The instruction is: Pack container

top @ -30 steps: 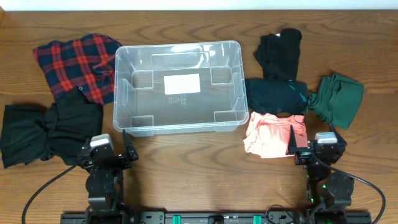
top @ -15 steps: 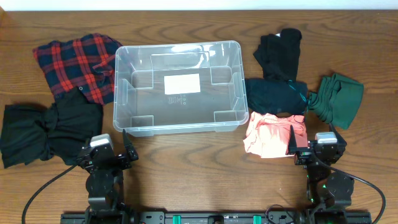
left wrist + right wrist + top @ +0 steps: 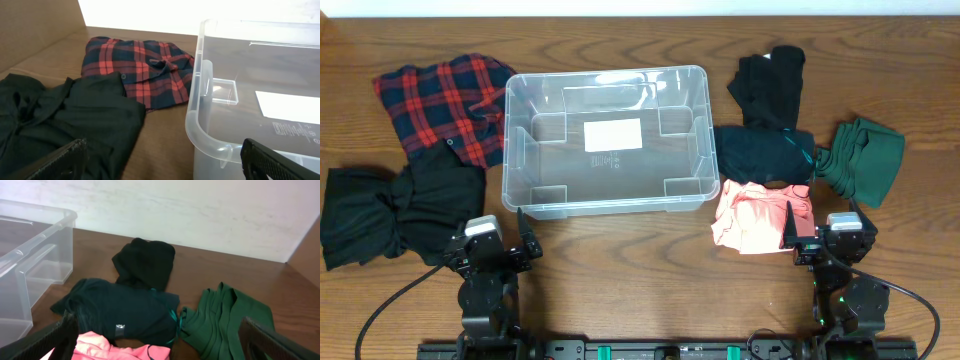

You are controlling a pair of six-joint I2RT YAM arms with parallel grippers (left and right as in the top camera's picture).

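Note:
The clear container [image 3: 519, 150] with a white label on its base sits empty at the table's middle; its corner shows in the left wrist view [image 3: 200, 125] and its side in the right wrist view [image 3: 30, 245]. Left of it lie a red plaid shirt [image 3: 445, 105] and a black garment [image 3: 400, 205]. Right of it lie a black garment [image 3: 770, 85], a dark teal one [image 3: 760, 152], a green one [image 3: 865, 160] and a pink one [image 3: 755, 218]. My left gripper [image 3: 498, 235] is open and empty near the front. My right gripper [image 3: 820, 228] is open and empty beside the pink garment.
The wooden table's front edge carries the arm bases [image 3: 640, 350]. A white wall [image 3: 200, 215] runs along the far edge.

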